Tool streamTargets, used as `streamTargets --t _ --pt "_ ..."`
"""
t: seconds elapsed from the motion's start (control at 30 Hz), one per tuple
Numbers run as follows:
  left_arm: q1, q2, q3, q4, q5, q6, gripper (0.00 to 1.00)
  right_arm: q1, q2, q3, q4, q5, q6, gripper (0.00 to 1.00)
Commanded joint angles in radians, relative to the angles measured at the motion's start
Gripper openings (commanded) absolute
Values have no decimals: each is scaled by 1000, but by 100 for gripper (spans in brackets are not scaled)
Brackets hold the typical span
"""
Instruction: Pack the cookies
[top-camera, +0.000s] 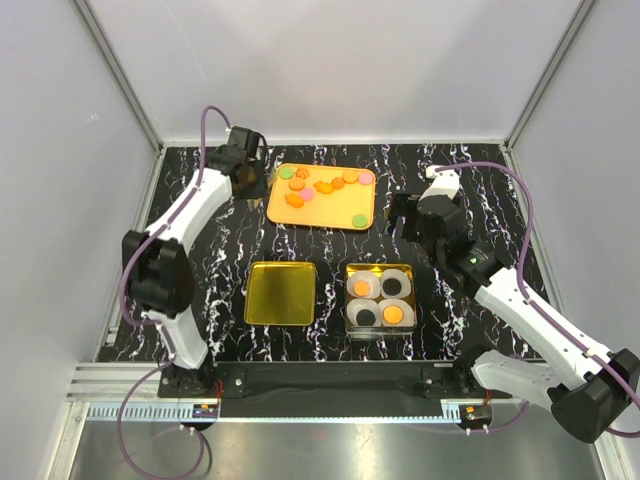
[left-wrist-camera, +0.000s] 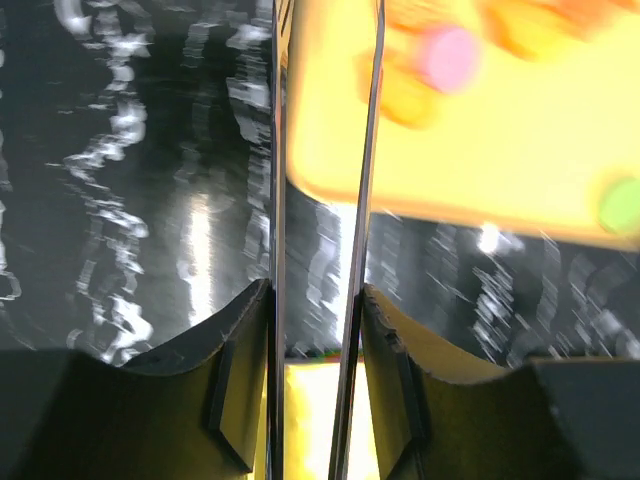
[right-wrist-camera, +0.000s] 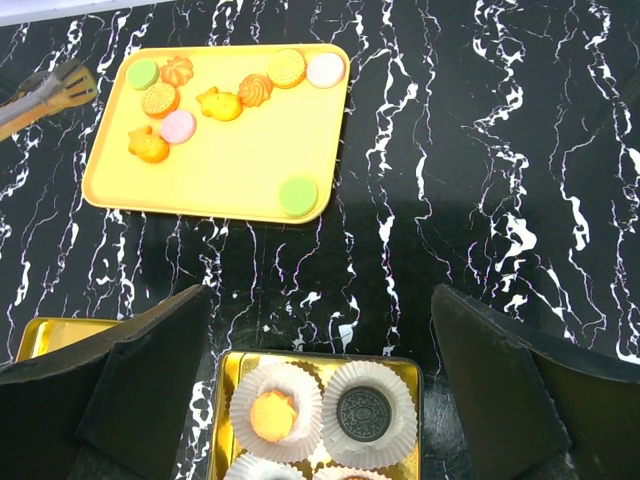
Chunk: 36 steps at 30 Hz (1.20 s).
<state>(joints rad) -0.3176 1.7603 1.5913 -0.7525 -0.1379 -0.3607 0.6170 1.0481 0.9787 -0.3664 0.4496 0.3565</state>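
Several cookies (top-camera: 322, 186), orange, pink and green, lie on an orange tray (top-camera: 330, 213). The tray also shows in the right wrist view (right-wrist-camera: 230, 165) and, blurred, in the left wrist view (left-wrist-camera: 500, 150). A gold tin (top-camera: 351, 298) holds white paper cups with two orange cookies (right-wrist-camera: 272, 415) and two black cookies (right-wrist-camera: 361, 412). My left gripper (top-camera: 258, 181) is shut on metal tongs (left-wrist-camera: 277, 200) at the tray's left edge; their tips (right-wrist-camera: 60, 85) are beside the tray. My right gripper (right-wrist-camera: 320, 292) is open and empty, hovering right of the tray and above the tin's far side.
A square gold tin lid (top-camera: 280, 293) lies left of the tin. The table is black marble-patterned (top-camera: 470, 190), enclosed by white walls. The arms' bases stand at the near edge.
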Motion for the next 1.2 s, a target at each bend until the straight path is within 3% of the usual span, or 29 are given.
streamTargets --t 0.0,0.23,0.43,0.57,0.63,0.93,1.17 --pt "107 88 74 67 -84 -15 42 -2 -14 23 -6 -22 9 100" --pt "261 315 116 73 -66 -33 43 -2 -16 21 -9 -38 7 100" --pt "304 399 147 50 -61 -54 45 -2 -7 18 -11 -55 7 100" --pt "304 404 142 47 -69 -47 65 0 4 20 -11 -57 7 100" --pt "304 403 133 50 -74 -40 69 0 9 21 -9 -60 7 100" --pt "305 279 99 71 -86 -26 89 0 24 28 -16 -65 6 100" --pt "288 9 -72 133 -60 -47 90 0 38 34 -17 -77 6 100"
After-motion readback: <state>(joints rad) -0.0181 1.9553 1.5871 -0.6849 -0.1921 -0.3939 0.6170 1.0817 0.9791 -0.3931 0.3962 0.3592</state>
